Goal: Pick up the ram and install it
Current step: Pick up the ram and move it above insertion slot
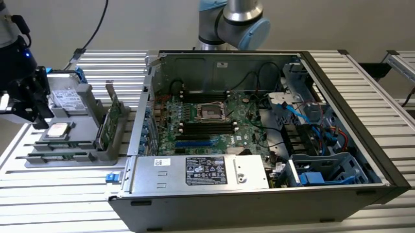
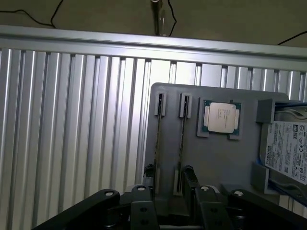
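Ram [image 2: 182, 139]: being judged light, stiff, fragile; being best gripped across its flat faces, mid-length; jaws being presented part open.

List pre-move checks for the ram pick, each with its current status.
1. Gripper open and empty: ok.
2. Two thin green ram sticks standing on edge in the grey plastic tray: ok.
3. Gripper centred on one stick: cannot tell. It sits near the ends of both sticks.
4. Black desktop case open, green motherboard exposed: ok.
5. Black memory slots free: ok, they look empty.
6. Slot latches open: cannot tell.
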Tool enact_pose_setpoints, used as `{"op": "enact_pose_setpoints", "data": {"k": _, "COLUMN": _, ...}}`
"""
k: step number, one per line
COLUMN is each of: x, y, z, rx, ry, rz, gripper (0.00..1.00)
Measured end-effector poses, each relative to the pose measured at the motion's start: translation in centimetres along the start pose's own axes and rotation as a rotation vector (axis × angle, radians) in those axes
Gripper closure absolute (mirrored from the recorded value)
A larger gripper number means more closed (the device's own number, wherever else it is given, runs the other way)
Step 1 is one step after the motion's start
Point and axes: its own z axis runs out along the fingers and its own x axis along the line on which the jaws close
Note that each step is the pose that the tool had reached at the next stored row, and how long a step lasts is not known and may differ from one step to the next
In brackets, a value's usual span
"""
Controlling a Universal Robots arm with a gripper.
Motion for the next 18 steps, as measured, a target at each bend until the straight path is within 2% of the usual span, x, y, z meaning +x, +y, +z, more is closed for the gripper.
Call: {"op": "enact_pose_setpoints", "data": {"k": 18, "x": -0.1, "y": -0.21, "z": 3.27, "rx": 0.0003, "ry": 0.0007, "rz": -0.009, "gripper": 0.64}}
